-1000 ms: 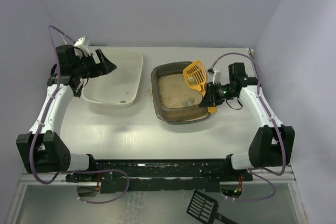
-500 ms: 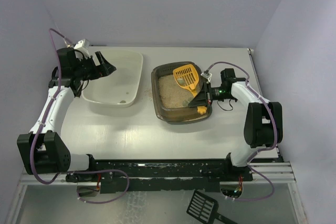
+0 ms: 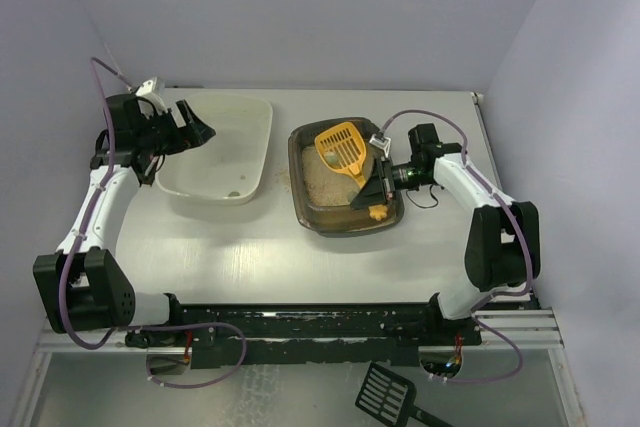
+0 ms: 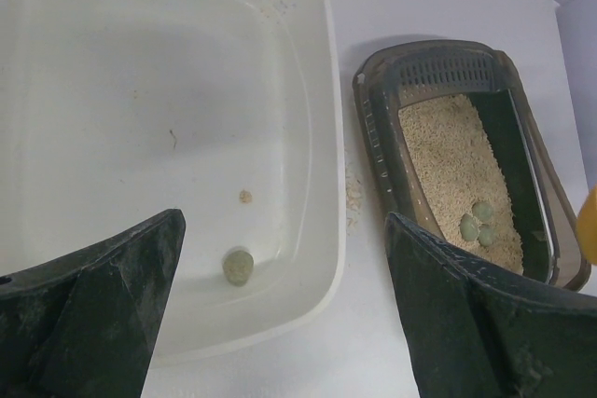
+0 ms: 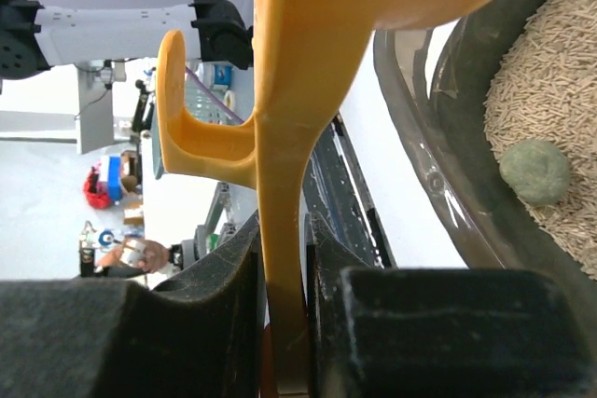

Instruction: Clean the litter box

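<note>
The dark brown litter box (image 3: 298,179) sits right of centre, with beige litter and grey-green lumps (image 4: 478,223) in it. My right gripper (image 3: 377,188) is shut on the handle of a yellow slotted scoop (image 3: 340,147), whose head hangs tilted over the litter. In the right wrist view the handle (image 5: 280,137) stands pinched between the fingers, with a lump (image 5: 534,171) on the litter beside it. My left gripper (image 3: 196,128) is open and empty, above the left rim of the white tub (image 3: 255,137). One lump (image 4: 238,267) lies in the tub.
Litter grains are scattered on the table between the tub and the box (image 4: 354,195). A black scoop (image 3: 385,394) lies below the table's front rail. Grey walls close in the back and both sides.
My right gripper has swung the yellow scoop leftward, from the box's right rim to over its middle. The left gripper has shifted slightly left and stays open.
</note>
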`<state>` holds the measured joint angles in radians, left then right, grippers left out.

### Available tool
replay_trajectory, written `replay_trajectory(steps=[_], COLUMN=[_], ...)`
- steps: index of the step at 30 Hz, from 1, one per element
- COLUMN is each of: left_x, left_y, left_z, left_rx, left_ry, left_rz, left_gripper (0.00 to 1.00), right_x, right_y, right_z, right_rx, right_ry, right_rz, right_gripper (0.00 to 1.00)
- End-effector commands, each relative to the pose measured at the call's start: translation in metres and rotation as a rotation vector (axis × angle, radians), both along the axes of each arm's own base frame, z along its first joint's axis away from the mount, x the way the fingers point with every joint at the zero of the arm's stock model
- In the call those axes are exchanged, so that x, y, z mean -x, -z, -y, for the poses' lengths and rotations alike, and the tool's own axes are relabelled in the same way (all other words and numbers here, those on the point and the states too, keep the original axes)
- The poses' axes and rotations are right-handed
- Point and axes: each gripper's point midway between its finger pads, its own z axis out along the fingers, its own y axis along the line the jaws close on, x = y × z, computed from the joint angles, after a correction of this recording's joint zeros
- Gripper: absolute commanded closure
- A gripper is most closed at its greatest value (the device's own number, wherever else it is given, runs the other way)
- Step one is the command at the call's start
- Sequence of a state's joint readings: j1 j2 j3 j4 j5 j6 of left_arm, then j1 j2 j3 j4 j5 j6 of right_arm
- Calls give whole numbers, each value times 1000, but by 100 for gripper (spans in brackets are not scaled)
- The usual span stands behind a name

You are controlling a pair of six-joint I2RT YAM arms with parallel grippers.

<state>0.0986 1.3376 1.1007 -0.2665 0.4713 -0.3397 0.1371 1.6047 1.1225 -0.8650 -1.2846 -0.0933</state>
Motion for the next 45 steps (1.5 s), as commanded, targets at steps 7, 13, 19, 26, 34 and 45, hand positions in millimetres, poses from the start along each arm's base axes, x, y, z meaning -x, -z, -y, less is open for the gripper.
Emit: replay_trajectory(steps=[7,13,19,26,34,45], left_x=[-8,-9,-12,-23,-22,-24], left_y=[-8,-8,-2,1,1,1], left_z=[-7,-9,-9,-17,-19,-18], left_rx=[-28,-41,-46,-96,-118,-121], left_ry=[-12,-20,-12,-36,-43,-38], left_rz=[32,22,8,-32,-25,-38], left_gripper=[1,1,1,1,1,1], right_x=[0,-14,-26,-32,-77,2], right_y=[-3,4,10,17,1,-60], right_z=[2,14,21,19,65,17], right_rx=[82,81,117,328,644,-306], right_ry=[-6,50,113,62,263,29], right_rz=[148,96,97,216,427,-139], right_gripper=[100,100,100,100,100,100])
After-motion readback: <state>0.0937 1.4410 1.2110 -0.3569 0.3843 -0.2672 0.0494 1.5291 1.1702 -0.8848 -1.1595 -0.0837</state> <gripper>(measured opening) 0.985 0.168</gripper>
